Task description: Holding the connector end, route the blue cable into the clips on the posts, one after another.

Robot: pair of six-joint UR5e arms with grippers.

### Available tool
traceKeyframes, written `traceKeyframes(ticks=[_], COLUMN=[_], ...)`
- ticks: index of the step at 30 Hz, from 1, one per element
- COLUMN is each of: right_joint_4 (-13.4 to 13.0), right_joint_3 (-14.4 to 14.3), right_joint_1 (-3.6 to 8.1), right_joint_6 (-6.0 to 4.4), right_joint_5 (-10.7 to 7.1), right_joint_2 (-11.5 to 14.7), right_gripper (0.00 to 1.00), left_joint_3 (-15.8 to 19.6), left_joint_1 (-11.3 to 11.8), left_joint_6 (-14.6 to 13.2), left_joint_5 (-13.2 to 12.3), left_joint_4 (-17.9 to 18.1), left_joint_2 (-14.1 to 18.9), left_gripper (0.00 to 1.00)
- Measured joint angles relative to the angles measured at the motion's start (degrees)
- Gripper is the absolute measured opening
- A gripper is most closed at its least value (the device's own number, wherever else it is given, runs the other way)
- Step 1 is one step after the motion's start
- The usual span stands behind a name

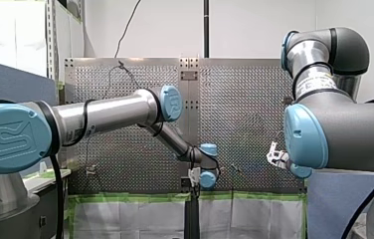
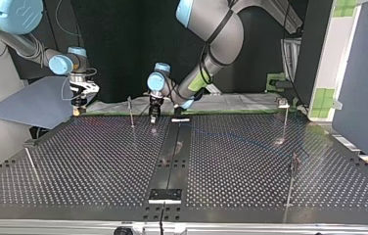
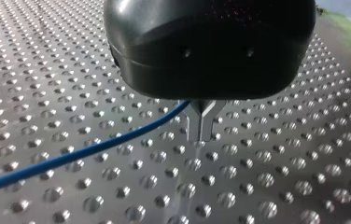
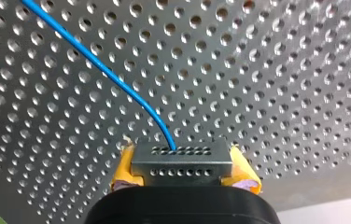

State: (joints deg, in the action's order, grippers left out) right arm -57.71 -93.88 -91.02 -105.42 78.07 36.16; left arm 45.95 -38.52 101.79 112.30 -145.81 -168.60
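The blue cable (image 4: 103, 70) runs out of a small metal connector block (image 4: 182, 161) with rows of holes. My right gripper (image 4: 182, 164) is shut on that block, a yellow pad (image 4: 123, 169) on each side. In the left wrist view the blue cable (image 3: 85, 151) meets the metal fingers of my left gripper (image 3: 200, 137), which are shut on it just above the perforated table. In the top view my left gripper (image 2: 153, 113) stands near the far edge beside a thin post (image 2: 130, 111). My right gripper (image 2: 78, 108) hangs at the far left.
More thin posts stand at the top view's right (image 2: 286, 120), near right (image 2: 291, 178) and near left (image 2: 30, 164). A black strip (image 2: 170, 156) runs down the table's middle to a bracket (image 2: 165, 195). A grey-blue panel (image 2: 35, 100) lies beyond the left corner.
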Motion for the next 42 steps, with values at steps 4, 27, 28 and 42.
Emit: traceKeyframes(ticks=[4,27,28,42], right_joint_4=[-0.03,0.32,0.33,0.56], right_joint_3=[0.02,-0.01,-0.01,-0.04], right_joint_1=[-0.04,-0.64,-0.67,-0.72], right_joint_6=[0.0,0.23,0.24,0.28], right_joint_5=[-0.17,-2.28,-2.29,-2.56], right_joint_2=[-0.03,-0.17,-0.17,-1.28], right_gripper=[0.0,0.0,0.0,0.0], left_joint_3=[0.0,0.01,0.01,0.5], left_joint_1=[-0.19,-1.48,-1.54,-3.79], left_joint_6=[0.02,-8.8,-9.27,-13.85], left_joint_5=[-1.45,-5.02,-5.34,-2.67], left_joint_4=[-1.11,-9.9,-10.15,-15.73], left_joint_2=[0.01,0.69,0.93,3.4], left_gripper=[0.23,1.0,1.0,1.0])
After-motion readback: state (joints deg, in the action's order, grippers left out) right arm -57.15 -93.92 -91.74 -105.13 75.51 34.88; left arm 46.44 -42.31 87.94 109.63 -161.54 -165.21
